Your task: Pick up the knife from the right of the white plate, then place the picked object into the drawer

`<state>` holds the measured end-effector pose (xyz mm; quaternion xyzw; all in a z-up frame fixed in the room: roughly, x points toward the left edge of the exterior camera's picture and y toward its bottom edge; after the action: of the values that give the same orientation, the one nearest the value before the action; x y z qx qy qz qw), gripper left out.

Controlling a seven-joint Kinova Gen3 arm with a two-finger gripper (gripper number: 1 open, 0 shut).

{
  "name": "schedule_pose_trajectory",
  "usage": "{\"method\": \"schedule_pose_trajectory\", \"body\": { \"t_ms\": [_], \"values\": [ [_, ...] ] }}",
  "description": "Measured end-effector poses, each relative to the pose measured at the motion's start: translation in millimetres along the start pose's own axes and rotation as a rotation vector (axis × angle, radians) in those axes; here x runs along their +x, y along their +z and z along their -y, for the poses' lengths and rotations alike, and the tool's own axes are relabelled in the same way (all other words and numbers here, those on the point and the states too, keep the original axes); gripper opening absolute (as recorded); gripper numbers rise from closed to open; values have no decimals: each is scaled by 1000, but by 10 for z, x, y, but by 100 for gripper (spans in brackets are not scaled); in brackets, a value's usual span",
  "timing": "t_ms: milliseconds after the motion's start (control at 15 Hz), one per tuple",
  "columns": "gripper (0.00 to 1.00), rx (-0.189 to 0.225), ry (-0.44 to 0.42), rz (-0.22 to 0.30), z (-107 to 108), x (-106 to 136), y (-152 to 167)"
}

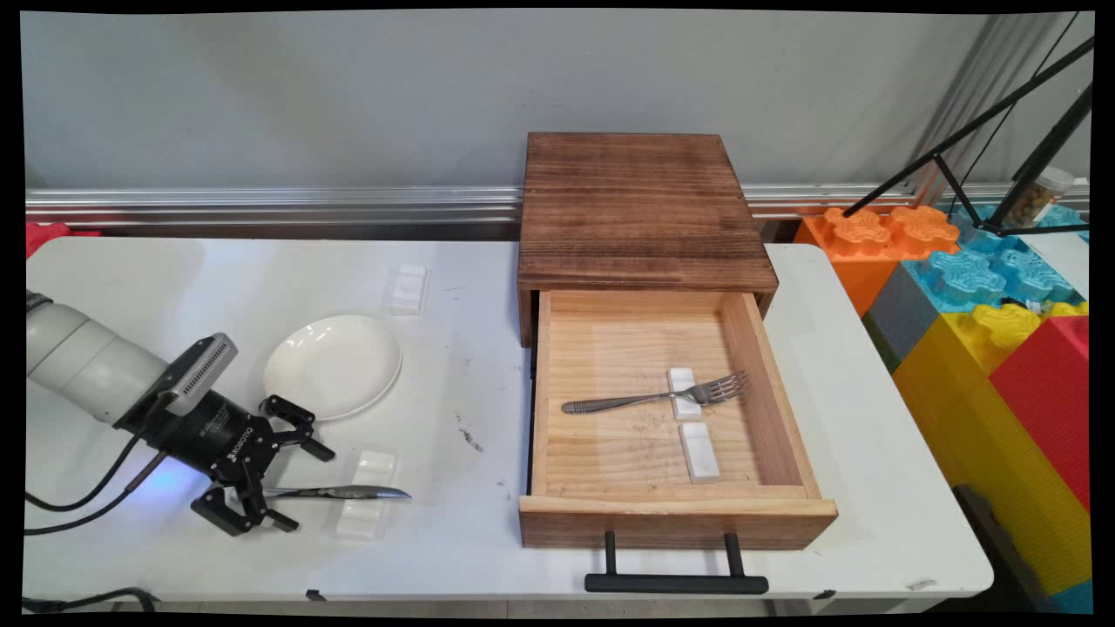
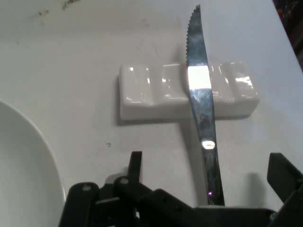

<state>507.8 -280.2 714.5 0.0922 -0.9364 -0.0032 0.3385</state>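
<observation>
The knife (image 1: 348, 493) lies on the white table (image 1: 453, 261), to the left of the open wooden drawer (image 1: 645, 435). Its blade rests across a small white rest (image 1: 364, 508) and its serrated tip points toward the drawer. The gripper (image 1: 307, 489) is low at the handle end, on the side far from the drawer. Its jaws are open, with one finger on each side of the handle. In the hand view neither finger seems to touch the metal.

A white plate (image 1: 333, 366) stands left of the drawer, further back than the knife, and a second rest (image 1: 408, 287) lies behind it. Inside the drawer a fork (image 1: 645, 401) lies across one rest (image 1: 684, 383), and another rest (image 1: 699, 453) is just in front of it.
</observation>
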Motion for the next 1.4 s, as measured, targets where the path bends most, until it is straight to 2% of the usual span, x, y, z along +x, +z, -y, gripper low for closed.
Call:
{"method": "schedule_pose_trajectory", "body": {
  "t_ms": [533,600,1000,1400],
  "values": [
    [100,16,13,-4,-35,-15,47],
    [0,18,15,-5,-36,-12,55],
    [0,24,19,-1,-43,-29,62],
    [0,9,21,8,-60,-51,-13]
  ]
}}
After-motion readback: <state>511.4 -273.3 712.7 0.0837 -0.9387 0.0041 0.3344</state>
